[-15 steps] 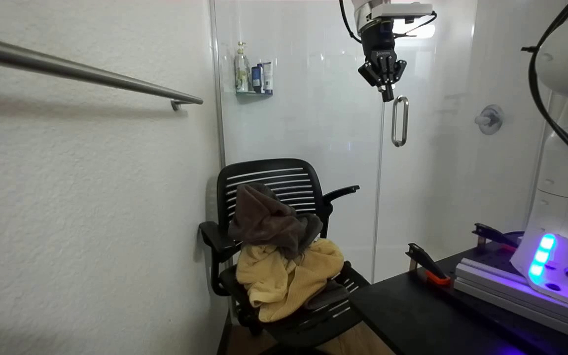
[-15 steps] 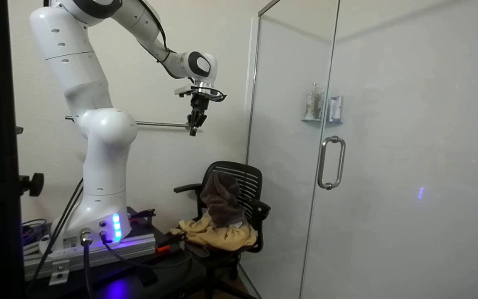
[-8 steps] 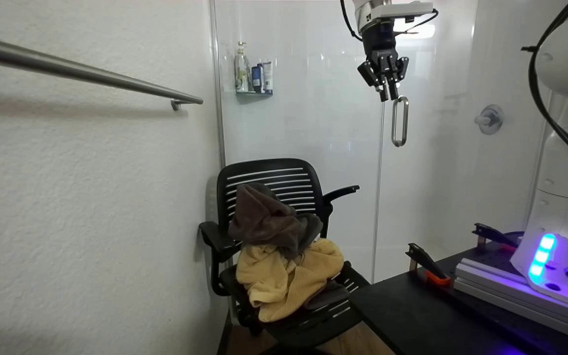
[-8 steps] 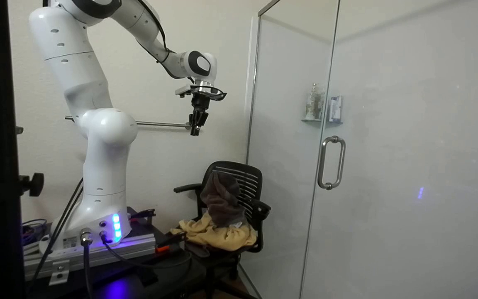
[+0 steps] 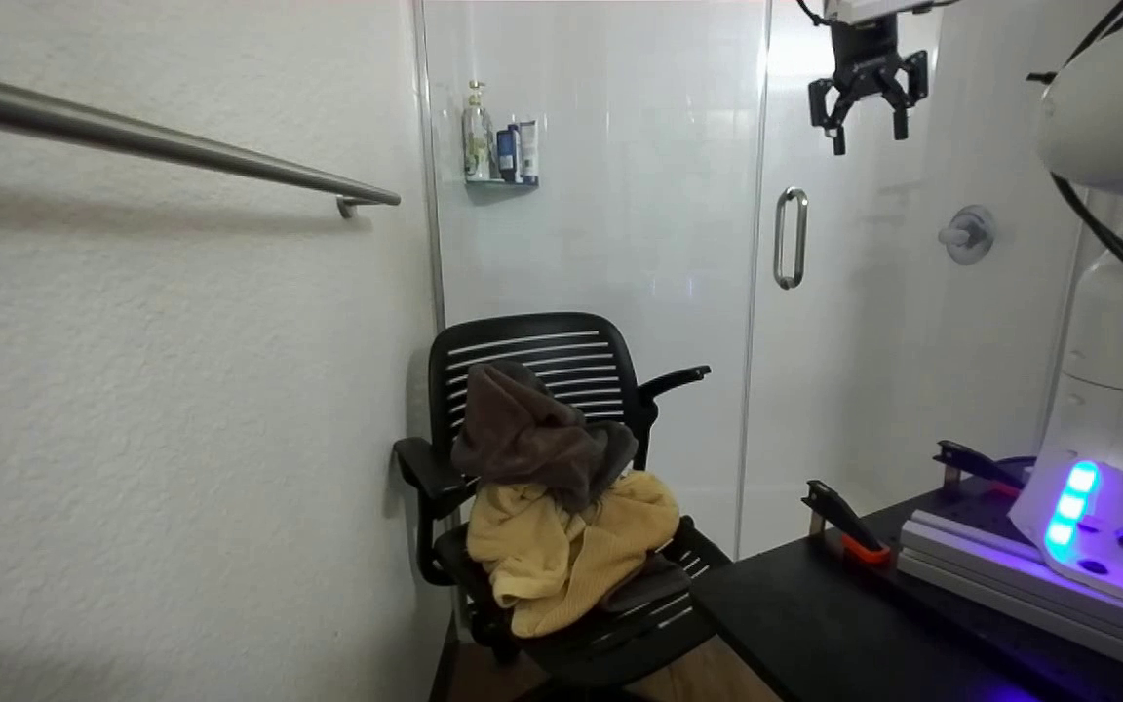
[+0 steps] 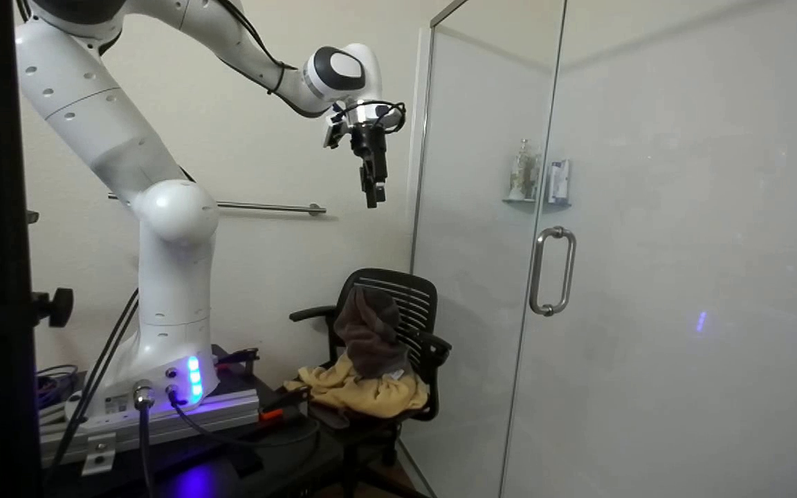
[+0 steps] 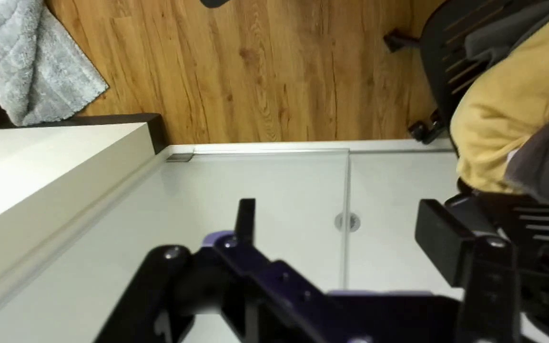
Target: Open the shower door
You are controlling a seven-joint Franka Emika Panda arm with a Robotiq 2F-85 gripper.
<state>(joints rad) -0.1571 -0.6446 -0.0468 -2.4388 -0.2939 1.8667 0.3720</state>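
The shower door (image 6: 689, 228), the largest item, showed no change over the last second. In an exterior view it stood behind the gripper (image 5: 870, 136). It appeared in line with the fixed pane (image 6: 474, 290) and was judged closed. The arm (image 6: 180, 211) had changed posture: its upper section leaned further back, and the gripper sat higher in both exterior views than half a second earlier. The gripper also appeared turned about its vertical axis. Its fingers (image 7: 446, 243), nearly together at the earlier check, stood wide apart and held nothing. This was judged to be preparation for a grasp; the task was at the approach stage, with no pull begun.

Orientation was as follows. The door was upright, its long axis vertical. In the wrist view its free edge (image 7: 346, 190) showed beyond the gap between the fingers. The handle (image 6: 537, 271), mounted near that edge, was lower than the gripper and well apart from it. Its long axis was vertical, parallel to the edge. The fingers pointed down, roughly along the same axis. A secure grip would probably have required the gripper to descend and tilt toward the door.
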